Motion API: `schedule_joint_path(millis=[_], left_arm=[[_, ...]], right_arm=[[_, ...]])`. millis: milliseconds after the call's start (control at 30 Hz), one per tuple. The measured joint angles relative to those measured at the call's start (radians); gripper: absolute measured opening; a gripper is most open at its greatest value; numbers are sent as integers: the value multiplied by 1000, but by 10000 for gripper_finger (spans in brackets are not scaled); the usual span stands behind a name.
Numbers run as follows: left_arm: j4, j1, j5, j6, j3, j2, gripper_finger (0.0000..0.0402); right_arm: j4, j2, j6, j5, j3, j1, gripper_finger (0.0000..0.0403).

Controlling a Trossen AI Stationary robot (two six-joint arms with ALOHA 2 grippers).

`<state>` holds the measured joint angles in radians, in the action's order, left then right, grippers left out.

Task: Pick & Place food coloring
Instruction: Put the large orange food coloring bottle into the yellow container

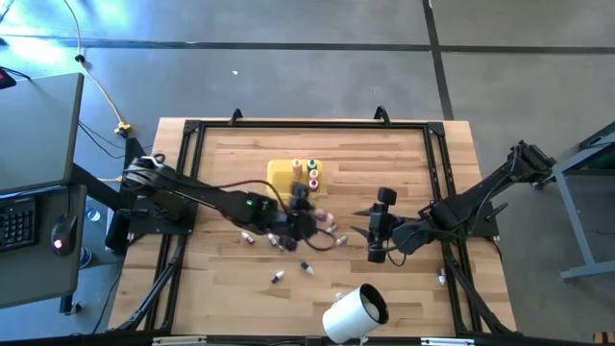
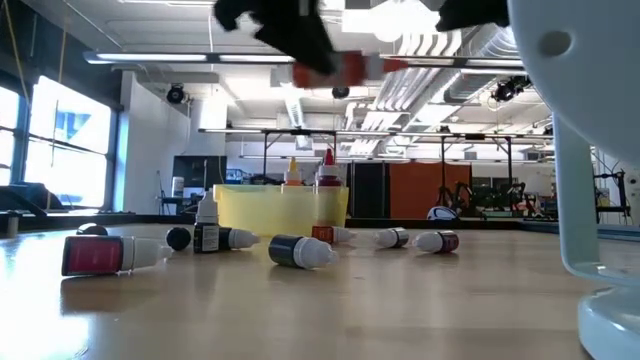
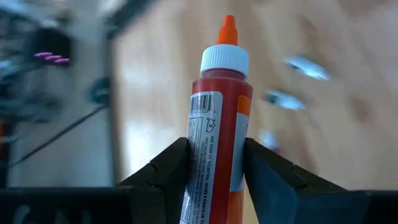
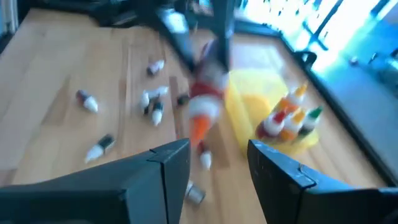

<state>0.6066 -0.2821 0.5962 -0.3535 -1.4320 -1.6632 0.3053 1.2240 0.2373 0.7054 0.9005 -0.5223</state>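
L pincer [image 3: 214, 171] grips tube [image 3: 217, 124] (base hidden).

The red bottle [image 3: 217, 124] runs off the frame below the left pincer's fingers [image 3: 165, 171] — its base is unseen. From table height that pincer [image 2: 300, 40] is a dark smear cut by the top edge. Past the right pincer [image 4: 217, 168], the bottles [image 4: 152, 102] on the boards blur — their colours can still be made out. The white cylinder [image 2: 590, 150] is cropped.
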Motion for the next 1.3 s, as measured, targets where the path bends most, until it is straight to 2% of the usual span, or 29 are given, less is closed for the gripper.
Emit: schedule_joint_path(millis=[167,233,333,433,500,567,667,800,867,1067,1300], left_arm=[[81,0,98,83,-4,113,138],[152,0,93,124,0,175,138],[128,1,50,199,0,250,138],[107,1,-13,246,2,287,138],[97,0,-36,254,5,305,138],[49,0,-75,253,4,306,138],[25,0,-132,249,6,303,138],[-28,0,-169,230,3,293,138],[-41,0,-164,227,5,290,138],[-108,0,-176,223,4,291,138],[-156,0,-205,204,4,291,138]], right_arm=[[-65,0,-55,-17,0,-1,153],[-77,0,-62,-19,0,0,153],[-103,2,-88,20,-1,3,153],[-188,18,-170,93,1,23,153],[-273,41,-248,95,-1,56,153],[-350,49,-320,41,0,78,153],[-521,72,-429,-98,2,127,153],[-682,83,-516,-163,2,170,153],[-713,84,-538,-174,-1,182,153],[-740,90,-531,-305,0,223,153],[-768,90,-534,-340,0,242,153]])
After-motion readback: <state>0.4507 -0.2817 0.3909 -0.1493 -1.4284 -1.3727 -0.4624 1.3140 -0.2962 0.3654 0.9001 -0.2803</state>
